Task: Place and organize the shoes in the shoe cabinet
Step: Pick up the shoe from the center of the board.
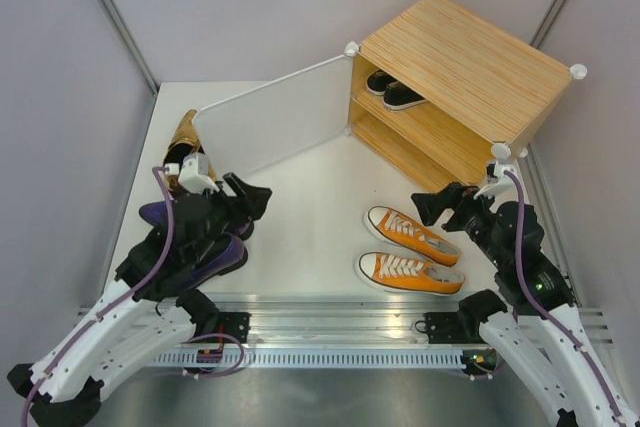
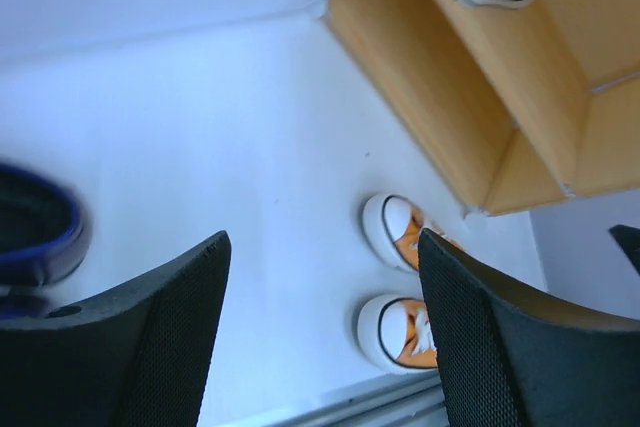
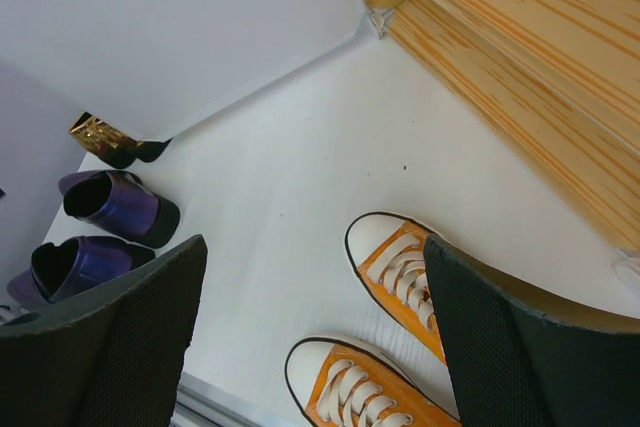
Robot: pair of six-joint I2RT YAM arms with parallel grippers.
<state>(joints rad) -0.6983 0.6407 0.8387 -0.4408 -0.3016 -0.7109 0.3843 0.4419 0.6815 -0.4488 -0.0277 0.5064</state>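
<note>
- While the black canvas sneakers (image 1: 393, 90) already sit on the upper shelf of the shoe cabinet (image 1: 460, 57), the overhead view shows three pairs out on the table (image 1: 320, 177). The orange sneakers (image 1: 410, 252) lie side by side just before the cabinet's open front. The gold pumps (image 1: 183, 142) and purple loafers (image 1: 225, 252) are well apart from it, at the left. The white door (image 1: 275, 127) stands swung wide, leaving both shelves reachable.
- Seen from the left wrist, the left gripper (image 2: 322, 277) has its fingers spread with nothing between them. It looks across bare table toward the orange sneakers (image 2: 400, 232), with a purple loafer (image 2: 35, 232) blurred at the left edge. That loafer is probably its pick, being on its own side.
- Seen from the right wrist, the right gripper (image 3: 315, 257) is likewise spread and empty. It hangs above the toes of the orange sneakers (image 3: 395, 267), with the lower shelf close on the right. This arm seems set to take that pair, a short carry to the free shelf.
</note>
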